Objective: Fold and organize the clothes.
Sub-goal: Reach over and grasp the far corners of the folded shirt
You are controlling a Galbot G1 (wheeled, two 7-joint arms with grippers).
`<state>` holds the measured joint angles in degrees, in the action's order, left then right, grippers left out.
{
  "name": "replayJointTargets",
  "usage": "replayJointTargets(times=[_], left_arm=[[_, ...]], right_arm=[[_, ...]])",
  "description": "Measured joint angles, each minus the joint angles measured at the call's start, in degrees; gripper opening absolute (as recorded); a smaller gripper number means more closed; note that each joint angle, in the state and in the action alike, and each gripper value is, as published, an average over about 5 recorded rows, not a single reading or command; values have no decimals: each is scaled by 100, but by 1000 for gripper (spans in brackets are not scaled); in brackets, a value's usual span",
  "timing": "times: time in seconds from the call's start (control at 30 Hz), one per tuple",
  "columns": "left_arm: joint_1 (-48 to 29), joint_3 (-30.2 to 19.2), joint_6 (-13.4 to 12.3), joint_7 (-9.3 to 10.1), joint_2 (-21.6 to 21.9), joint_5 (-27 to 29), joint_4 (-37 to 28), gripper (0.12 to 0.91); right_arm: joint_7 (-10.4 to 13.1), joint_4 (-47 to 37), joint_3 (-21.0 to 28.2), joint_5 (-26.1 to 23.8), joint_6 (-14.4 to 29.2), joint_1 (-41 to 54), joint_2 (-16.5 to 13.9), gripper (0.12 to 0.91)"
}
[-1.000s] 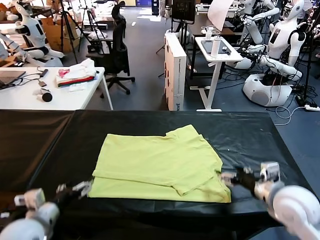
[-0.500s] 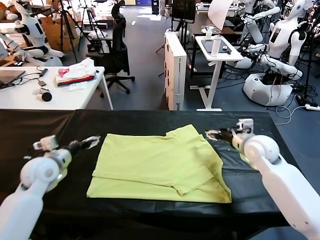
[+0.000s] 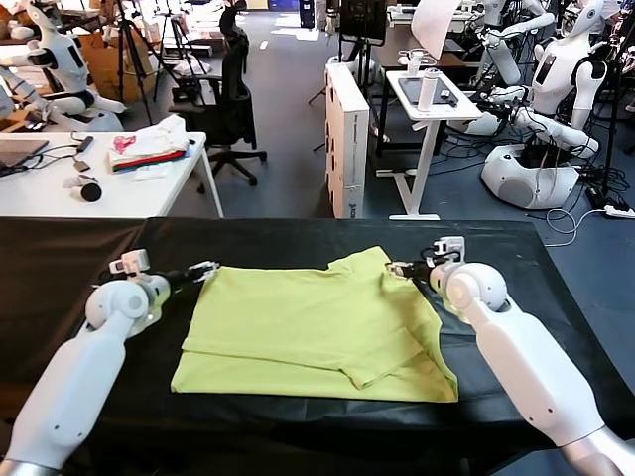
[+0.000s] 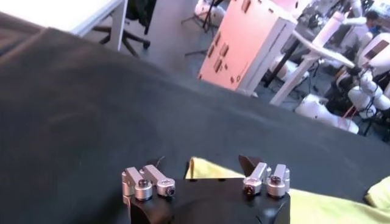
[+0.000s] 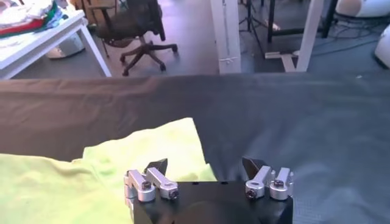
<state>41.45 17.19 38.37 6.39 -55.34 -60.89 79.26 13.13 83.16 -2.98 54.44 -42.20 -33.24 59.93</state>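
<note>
On the black-covered desk (image 3: 89,248) amid a busy robot lab, the half-folded lime-yellow cotton T-shirt (image 3: 317,322) lies flat, the left gripper (image 3: 201,271) at its far left corner and the right gripper (image 3: 402,269) at its far right sleeve, both with jaws wide open.

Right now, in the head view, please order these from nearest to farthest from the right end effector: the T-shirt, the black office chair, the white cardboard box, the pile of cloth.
1. T-shirt, directly at the right end effector.
2. Box, behind the table, centre.
3. Chair, farther back, to the left.
4. Cloth pile, on the white desk, far left.
</note>
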Motion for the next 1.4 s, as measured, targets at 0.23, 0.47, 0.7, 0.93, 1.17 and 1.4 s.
replayJointTargets(times=[0.23, 0.47, 0.7, 0.93, 1.17, 1.4], left_arm=[[-63, -48, -31, -14, -74, 112, -51, 862], [-37, -59, -37, -16, -73, 162, -42, 703], [-1, -61, -30, -27, -63, 200, -30, 565], [4, -119, 9, -58, -63, 234, -46, 339], [16, -156, 18, -167, -67, 311, -58, 200], [30, -137, -50, -194, -70, 338, -58, 173]], right_arm=[[-22, -49, 1, -11, 0, 19, 7, 835], [-32, -156, 35, -19, 0, 65, 29, 710], [-31, -215, 74, -39, 0, 80, 59, 512], [-38, -228, 75, -50, 0, 81, 81, 349], [-41, -204, 63, -49, 0, 82, 74, 140], [-62, -107, 20, -54, 0, 48, 76, 139]])
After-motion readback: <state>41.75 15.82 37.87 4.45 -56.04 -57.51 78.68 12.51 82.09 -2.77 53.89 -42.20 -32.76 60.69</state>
